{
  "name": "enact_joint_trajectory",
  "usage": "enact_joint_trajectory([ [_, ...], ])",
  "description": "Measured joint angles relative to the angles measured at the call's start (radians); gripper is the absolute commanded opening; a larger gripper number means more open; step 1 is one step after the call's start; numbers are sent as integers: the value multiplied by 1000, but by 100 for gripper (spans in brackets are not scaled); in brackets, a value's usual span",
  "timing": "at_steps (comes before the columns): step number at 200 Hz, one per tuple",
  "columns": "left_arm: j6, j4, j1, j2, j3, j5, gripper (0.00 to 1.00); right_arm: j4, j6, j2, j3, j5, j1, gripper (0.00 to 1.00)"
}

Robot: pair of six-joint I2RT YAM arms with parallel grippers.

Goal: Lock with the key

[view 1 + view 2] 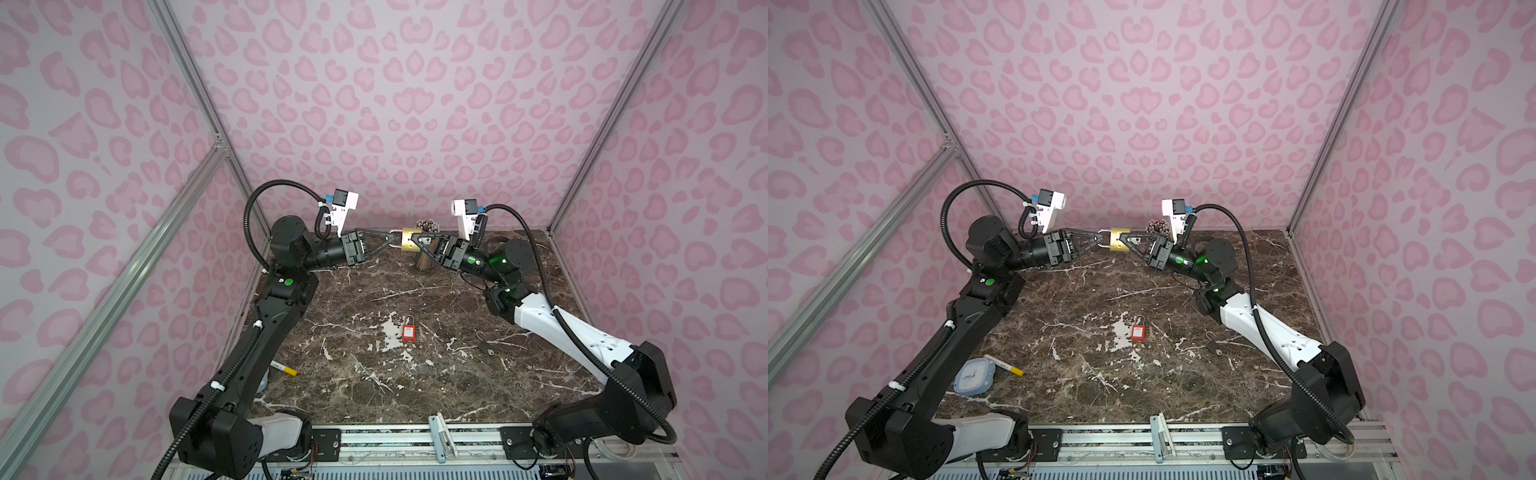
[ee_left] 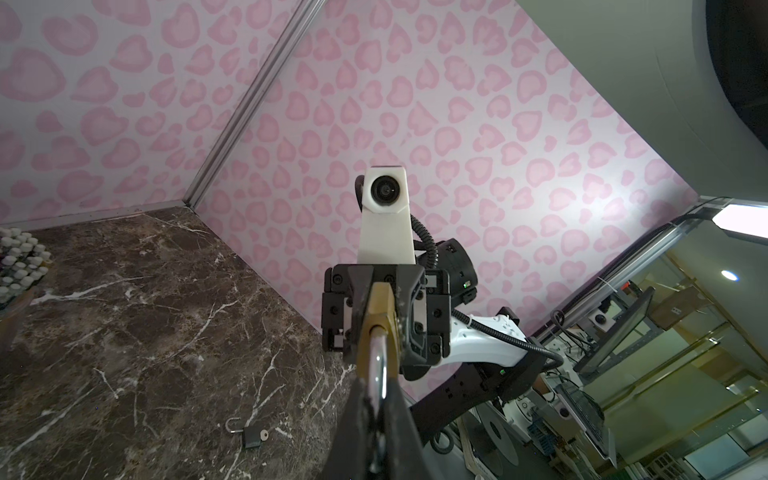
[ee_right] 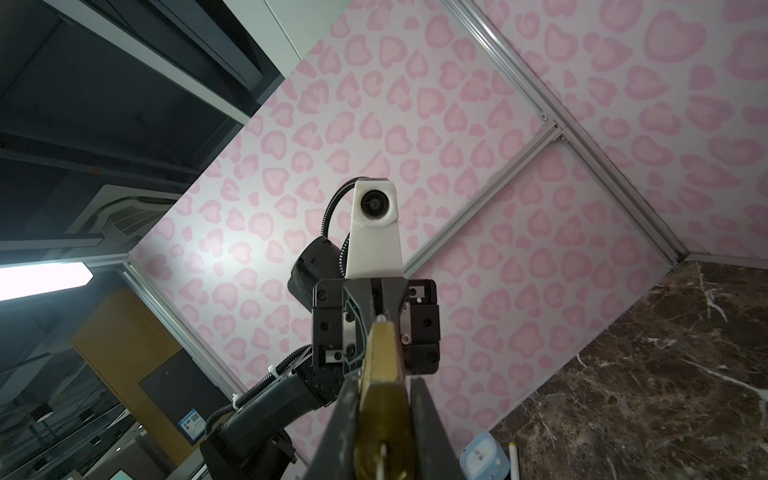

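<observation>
padlock (image 1: 408, 233) held aloft between the claws — long axis level, running claw to claw. left claw (image 1: 394, 240) is clamped on the shackle (image 2: 377, 370); right claw (image 1: 413, 242) is clamped on the brass body, so both arms are equally near. a pale sliver (image 3: 382, 454) at the body's end inside the right claw may be the key. table (image 1: 374, 386) lies well below — walls (image 1: 415, 104) stand well apart.

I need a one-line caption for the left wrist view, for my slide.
Brass padlock held between both arms: left claw on its shackle, right claw on its body.
</observation>
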Motion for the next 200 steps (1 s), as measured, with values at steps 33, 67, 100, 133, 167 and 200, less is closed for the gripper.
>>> enact_joint_trajectory([
  [33, 9, -22, 3, 3, -15, 4, 16, -11, 1, 9, -4, -18, 0, 0],
  [67, 16, -10, 8, 4, -42, -7, 42, 3, 31, 27, -37, -10, -8, 0],
  [100, 21, 3, 8, 4, -62, -25, 42, 66, 74, 47, -60, 21, -14, 0],
  [133, 27, 7, 7, 2, -87, -30, 43, 119, 110, 66, -60, 46, -14, 0],
  [167, 26, 11, 0, 8, -97, -32, 37, 145, 124, 66, -63, 60, -4, 0],
  [200, 26, 14, -6, 21, -96, -33, 34, 145, 123, 66, -77, 59, 7, 0],
])
